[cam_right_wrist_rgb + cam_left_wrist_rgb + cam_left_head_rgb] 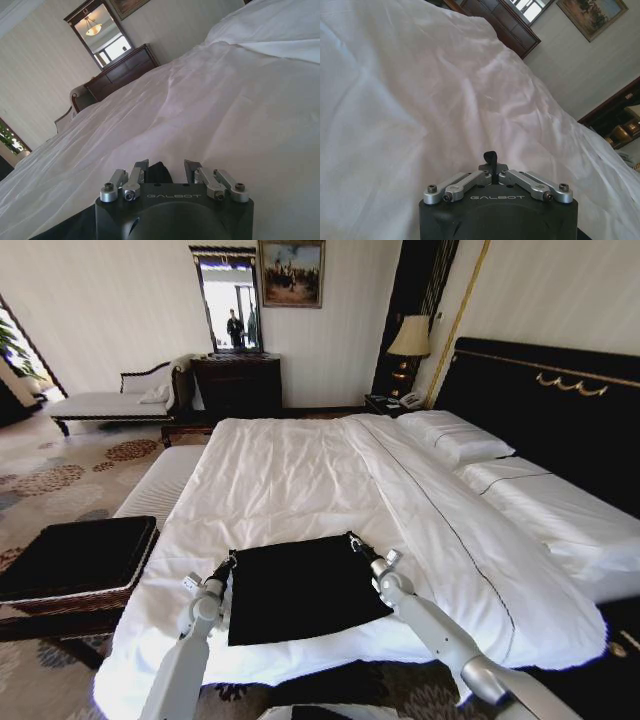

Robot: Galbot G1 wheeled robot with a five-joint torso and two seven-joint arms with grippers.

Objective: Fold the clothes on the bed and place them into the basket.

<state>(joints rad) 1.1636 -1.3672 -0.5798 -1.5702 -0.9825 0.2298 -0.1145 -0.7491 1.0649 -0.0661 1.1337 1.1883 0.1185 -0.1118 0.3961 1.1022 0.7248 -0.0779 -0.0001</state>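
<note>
The folding step is in hand: the black T-shirt (300, 585), flat on the bed (300, 470), is pinched at one far corner by the left pincer (231, 561), with the right pincer (352, 539) open at the other, so an even paired fold is called for before transfer to the basket (75, 560).

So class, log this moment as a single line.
left tool: shut on T-shirt corner | right tool: open at other corner | T-shirt: flat on bed | basket: empty

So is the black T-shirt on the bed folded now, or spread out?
Folded: the T-shirt lies as a flat dark rectangle, no sleeves showing. The left gripper pinches a far corner; the right gripper is open at the other.
</note>
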